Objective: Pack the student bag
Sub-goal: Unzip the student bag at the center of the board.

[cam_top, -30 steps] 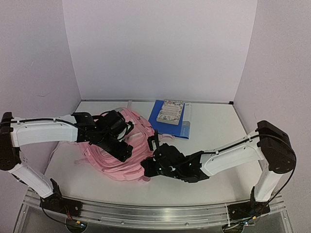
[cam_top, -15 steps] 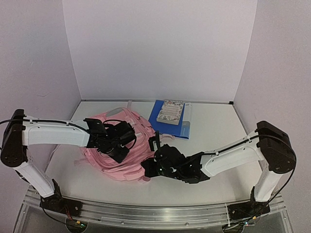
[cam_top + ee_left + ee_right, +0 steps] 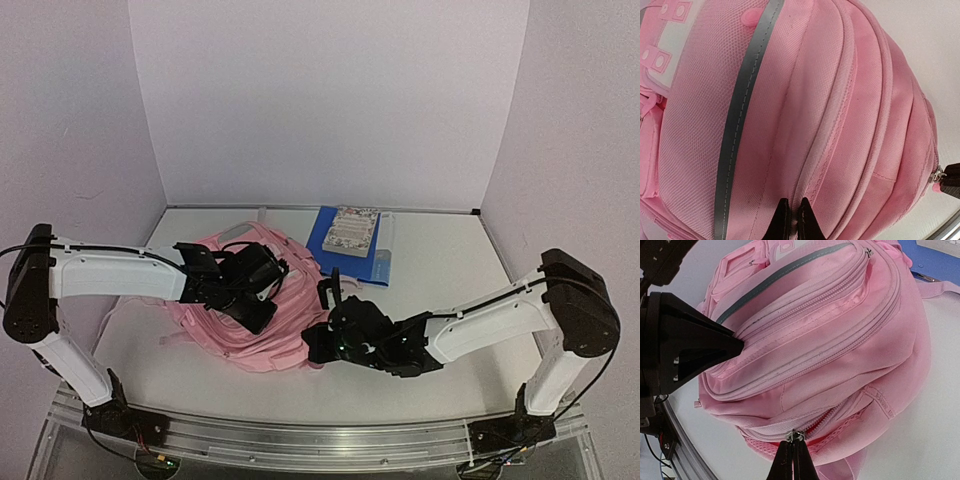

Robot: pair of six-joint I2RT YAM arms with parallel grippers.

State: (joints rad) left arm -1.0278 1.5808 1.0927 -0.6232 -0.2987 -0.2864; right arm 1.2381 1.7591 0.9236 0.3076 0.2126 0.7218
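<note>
The pink student bag [image 3: 285, 318] lies on its back at the table's left middle. My left gripper [image 3: 263, 285] is on top of it, shut, pinching a ridge of pink fabric beside a zip seam [image 3: 812, 165] between its black fingertips [image 3: 784, 220]. My right gripper [image 3: 318, 347] is at the bag's near right edge, shut on a silver zipper pull [image 3: 797, 435]. Just right of the pull the zip [image 3: 840, 415] gapes a little, showing darker pink inside. A grey stripe [image 3: 737, 125] runs along the bag's front.
A floral-covered book [image 3: 352, 230] lies on a blue book [image 3: 338, 258] at the back, just beyond the bag. A pink strap [image 3: 940, 287] trails toward them. The metal rail [image 3: 300, 435] edges the near side, and purple walls close in the other three sides.
My left gripper came down onto the bag and closed from wide open onto its fabric. The bag's top flattened and shifted slightly. The right gripper moved a little rightward, still holding the pull.
</note>
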